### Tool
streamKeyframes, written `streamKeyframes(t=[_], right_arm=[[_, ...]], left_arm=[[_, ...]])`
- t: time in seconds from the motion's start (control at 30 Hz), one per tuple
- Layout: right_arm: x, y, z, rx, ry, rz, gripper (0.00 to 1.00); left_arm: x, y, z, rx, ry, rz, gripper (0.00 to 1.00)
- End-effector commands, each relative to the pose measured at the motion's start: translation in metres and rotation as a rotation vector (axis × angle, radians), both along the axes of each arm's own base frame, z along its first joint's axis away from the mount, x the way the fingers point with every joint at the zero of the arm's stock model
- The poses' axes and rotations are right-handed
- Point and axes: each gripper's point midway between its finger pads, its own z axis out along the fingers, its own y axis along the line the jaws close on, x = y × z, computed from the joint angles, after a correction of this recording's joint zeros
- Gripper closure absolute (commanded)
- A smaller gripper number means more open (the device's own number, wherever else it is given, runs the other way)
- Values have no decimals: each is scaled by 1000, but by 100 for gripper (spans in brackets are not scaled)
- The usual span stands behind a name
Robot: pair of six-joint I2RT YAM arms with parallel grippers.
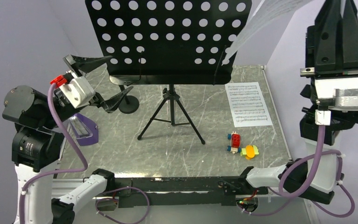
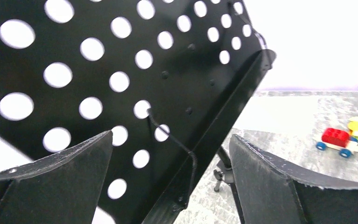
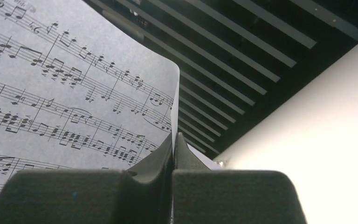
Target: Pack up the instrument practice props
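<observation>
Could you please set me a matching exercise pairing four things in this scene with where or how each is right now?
1 left gripper
2 right gripper
3 purple metronome
4 toy blocks

A shut on a sheet-music page
B open, facing the music stand
C on the table's right half
D at the table's left edge

Pairs: 1-B, 2-A, 3-D, 4-C

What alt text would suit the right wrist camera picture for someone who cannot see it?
The right pincer is shut on the edge of a white sheet-music page, printed notes facing the camera; dark slats lie behind.
</observation>
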Motion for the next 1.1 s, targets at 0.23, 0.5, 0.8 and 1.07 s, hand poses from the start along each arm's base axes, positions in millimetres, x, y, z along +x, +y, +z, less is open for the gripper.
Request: streamKeyframes(t=[0.23,0.5,0.8,1.07], right_arm=[[1,-92,-20,175,114,-382,100],[18,-121,-69,186,270,-580,100],[98,-136,-207,141,716,-728,100],[169,-152,-354,113,1126,-736,100]], left_arm=[[-26,-51,-20,149,75,-421,1],[-24,-75,-17,169,69,-484,3],[-27,-82,-19,142,32,-471,1],[-33,-79,-23,104,45,-469,1]])
